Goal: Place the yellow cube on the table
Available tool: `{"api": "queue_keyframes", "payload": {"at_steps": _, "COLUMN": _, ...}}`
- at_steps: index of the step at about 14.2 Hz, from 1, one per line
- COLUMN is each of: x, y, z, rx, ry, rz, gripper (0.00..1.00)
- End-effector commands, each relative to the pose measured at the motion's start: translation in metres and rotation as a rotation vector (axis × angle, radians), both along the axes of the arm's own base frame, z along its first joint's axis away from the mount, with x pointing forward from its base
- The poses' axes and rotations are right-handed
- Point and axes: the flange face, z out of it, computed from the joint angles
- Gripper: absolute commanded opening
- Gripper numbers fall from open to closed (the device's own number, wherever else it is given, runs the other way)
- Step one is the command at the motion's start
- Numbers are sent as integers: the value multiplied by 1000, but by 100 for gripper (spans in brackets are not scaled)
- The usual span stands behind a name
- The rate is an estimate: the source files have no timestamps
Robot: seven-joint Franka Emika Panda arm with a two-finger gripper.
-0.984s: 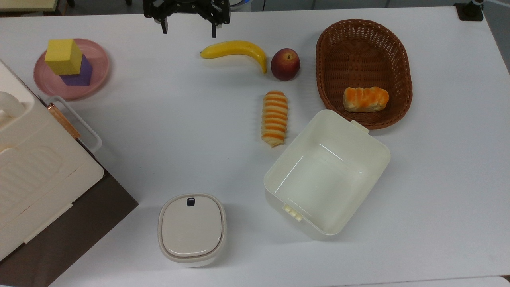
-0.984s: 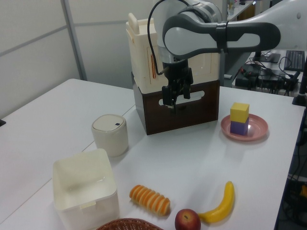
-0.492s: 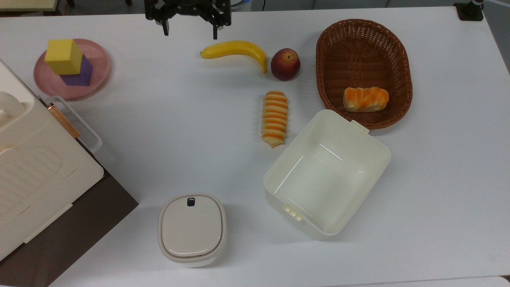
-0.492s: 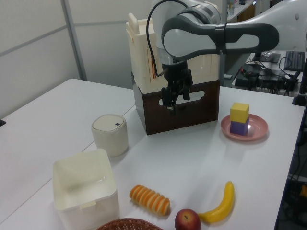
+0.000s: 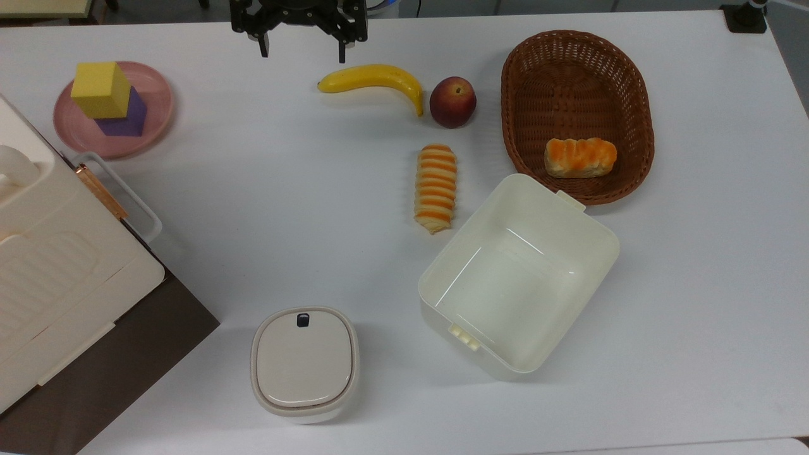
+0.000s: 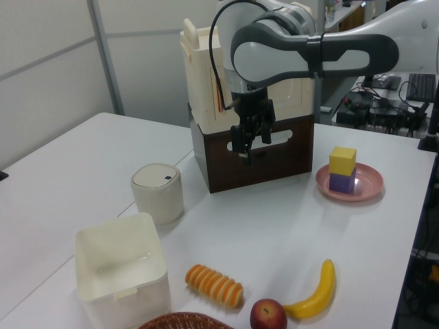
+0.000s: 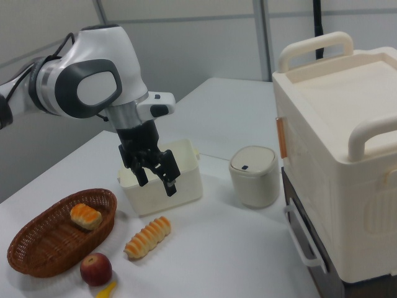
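The white desk [image 5: 265, 189] carries everything. At the top view's left edge stands a large cream lidded box [image 5: 57, 265] with looped handles, resting on a dark brown base [image 5: 126, 360]. An open cream tub [image 5: 594, 253] sits right of centre in the top view, with nothing inside. Just beyond it, an oval brown wicker basket [image 5: 524, 63] holds one orange-glazed bread loaf [image 5: 580, 157]. A small cream canister [image 5: 304, 361] near the top view's lower edge has its lid closed, so its inside cannot be seen. A pink plate [image 5: 158, 95] in the top view's upper left holds a purple cube [image 5: 126, 119], and the yellow cube [image 5: 100, 88] sits stacked on top of that, off the desk surface. Loose on the desk lie a banana [image 5: 373, 79], a striped twisted bread roll [image 5: 435, 187] and a red apple [image 5: 452, 101], the apple just beside the banana's tip. The black hand [image 5: 301, 52] hangs above the desk's far edge in the top view, well apart from the plate, its two fingers spread wide and holding nothing.
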Motion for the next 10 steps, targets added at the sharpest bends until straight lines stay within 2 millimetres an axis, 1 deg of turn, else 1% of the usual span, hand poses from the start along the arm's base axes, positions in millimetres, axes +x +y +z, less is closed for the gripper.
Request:
{"api": "queue_keyframes", "payload": {"at_steps": 1, "x": -1, "y": 24, "z": -11, "rx": 14, "ry": 29, "rz": 38, "gripper": 100}}
{"api": "queue_keyframes", "payload": {"at_steps": 3, "x": -1, "y": 26, "z": -14, "rx": 14, "ry": 26, "rz": 41, "gripper": 100}}
{"api": "queue_keyframes", "payload": {"at_steps": 4, "x": -2, "y": 24, "z": -13, "rx": 15, "ry": 24, "rz": 41, "gripper": 100}}
{"api": "queue_keyframes", "payload": {"at_steps": 5, "x": -4, "y": 17, "z": -9, "rx": 15, "ry": 19, "rz": 32, "gripper": 100}}
{"api": "queue_keyframes", "payload": {"at_steps": 6, "x": -6, "y": 4, "z": -8, "rx": 7, "ry": 22, "rz": 15, "gripper": 100}}
{"api": "queue_keyframes", "payload": {"at_steps": 8, "x": -14, "y": -33, "z": -7, "rx": 5, "ry": 23, "rz": -21, "gripper": 100}}
{"api": "queue_keyframes", "payload": {"at_steps": 9, "x": -17, "y": -53, "z": -6, "rx": 0, "ry": 25, "rz": -22, "gripper": 100}}
{"api": "queue_keyframes", "payload": {"at_steps": 10, "x": -25, "y": -86, "z": -2, "rx": -6, "ry": 26, "rz": -28, "gripper": 100}}
